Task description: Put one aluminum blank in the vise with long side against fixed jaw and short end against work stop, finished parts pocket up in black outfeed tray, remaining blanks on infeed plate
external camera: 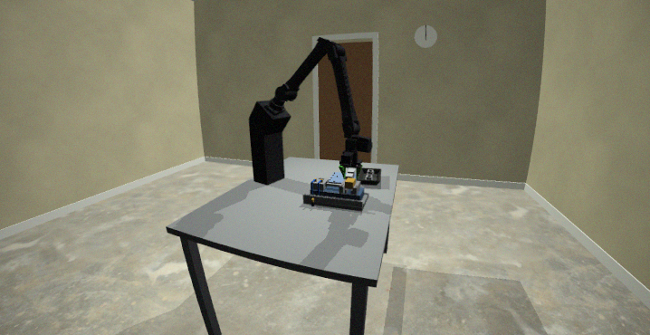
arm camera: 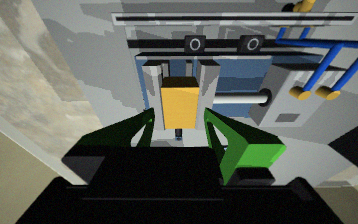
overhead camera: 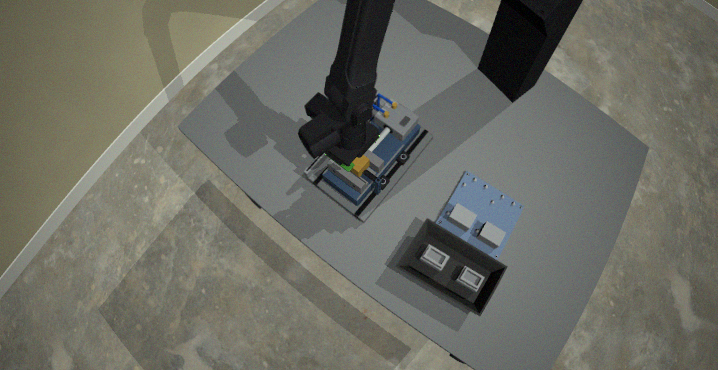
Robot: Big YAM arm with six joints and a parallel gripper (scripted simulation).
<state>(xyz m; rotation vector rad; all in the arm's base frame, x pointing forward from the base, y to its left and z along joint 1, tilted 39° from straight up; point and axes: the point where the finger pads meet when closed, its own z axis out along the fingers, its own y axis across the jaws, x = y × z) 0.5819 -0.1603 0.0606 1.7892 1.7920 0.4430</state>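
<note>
A yellow brass blank (overhead camera: 359, 165) (external camera: 349, 183) (arm camera: 179, 107) sits in the vise between the fixed jaw (arm camera: 152, 97) and the movable jaw (arm camera: 209, 92). Its near end is by the dark work stop (arm camera: 178, 133); its seating on the bars is hidden. My gripper (arm camera: 179, 112) is open above the vise, its green fingers on either side of the jaws and blank, with nothing held. Two gray blanks (overhead camera: 462, 216) (overhead camera: 492, 234) lie on the blue infeed plate (overhead camera: 476, 199). Two pocketed finished parts (overhead camera: 434, 256) (overhead camera: 470, 278) lie pocket up in the black outfeed tray (overhead camera: 459, 244).
The hosed block (overhead camera: 400, 118) (arm camera: 287, 95) with blue hoses stands at the vise's other end, joined to the movable jaw by a pale rod (arm camera: 237, 98). The tray walls stand beside the infeed plate. Short pins rise from that plate. The arm's base column (overhead camera: 522, 41) (external camera: 267, 150) stands on the table.
</note>
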